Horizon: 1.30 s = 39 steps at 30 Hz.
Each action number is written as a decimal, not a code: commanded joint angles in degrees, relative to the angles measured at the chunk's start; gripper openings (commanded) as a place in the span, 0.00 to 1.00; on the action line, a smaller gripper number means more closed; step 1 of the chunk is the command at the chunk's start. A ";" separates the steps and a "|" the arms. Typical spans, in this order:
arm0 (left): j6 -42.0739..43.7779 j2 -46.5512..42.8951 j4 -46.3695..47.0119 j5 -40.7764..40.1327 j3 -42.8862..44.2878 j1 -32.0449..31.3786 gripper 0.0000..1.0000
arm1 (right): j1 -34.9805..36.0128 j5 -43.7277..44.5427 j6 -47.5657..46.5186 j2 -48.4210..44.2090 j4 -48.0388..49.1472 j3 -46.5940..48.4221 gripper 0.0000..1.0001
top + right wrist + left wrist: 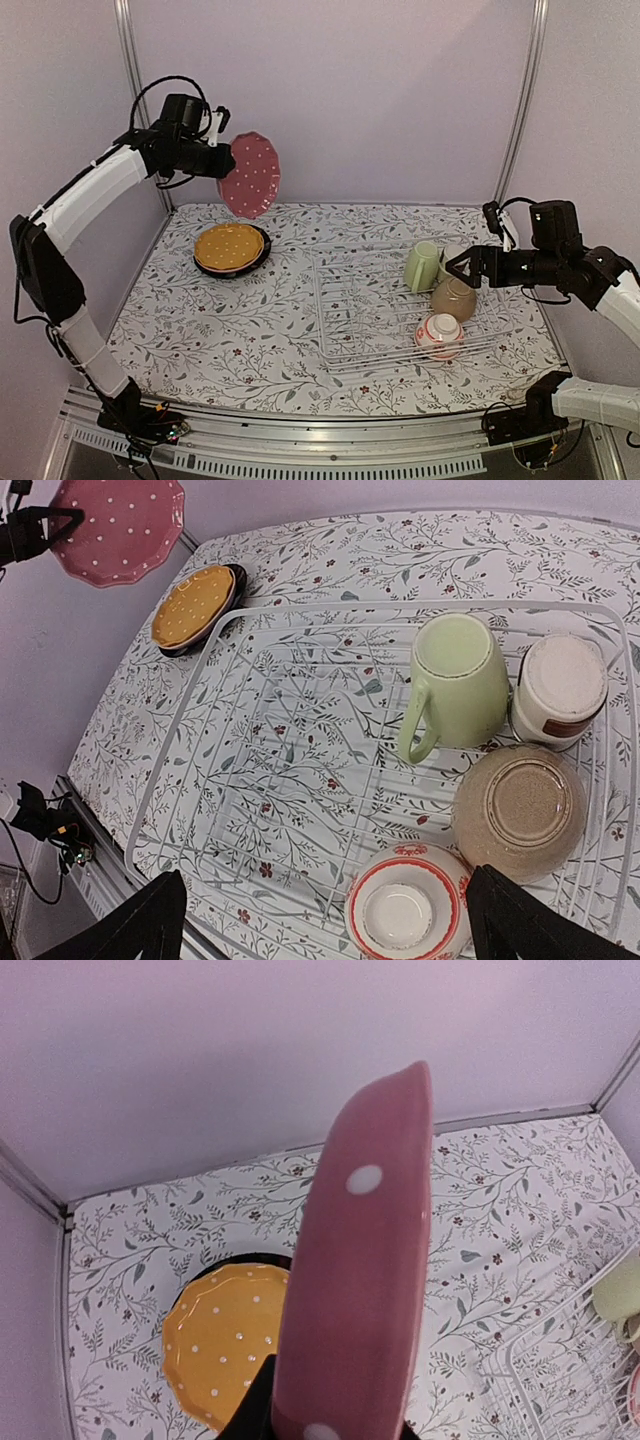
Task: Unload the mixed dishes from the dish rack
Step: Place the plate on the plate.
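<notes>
top: left tool [226,160] clamps maroon dotted plate [251,175] upright in the air over desk [200,330] far-left; right tool [458,270] wide open, empty, over dish rack [320,310] right end | left wrist: plate edge-on above orange plate [225,1345] | right wrist: pale green cup [459,680], grey-white cup [560,685], tan bowl [518,810], patterned bowl [408,910] in rack

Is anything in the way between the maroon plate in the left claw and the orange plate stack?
Nothing visible. The maroon dotted plate hangs on edge in the left claw, above the orange plate, with only open air between them.
</notes>
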 commanded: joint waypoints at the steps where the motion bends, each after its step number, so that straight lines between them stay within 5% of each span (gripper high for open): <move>1: -14.97 -7.70 13.25 1.97 -8.33 6.87 0.00 | -0.24 -0.77 -0.31 0.64 0.91 0.92 0.99; 13: -28.60 -7.29 18.44 10.97 -21.27 19.23 0.00 | -0.27 -1.41 -0.24 1.87 1.55 1.18 0.99; 39: -33.96 1.76 20.31 15.15 -26.30 21.44 0.00 | -0.26 -2.80 0.85 3.49 2.33 1.54 0.99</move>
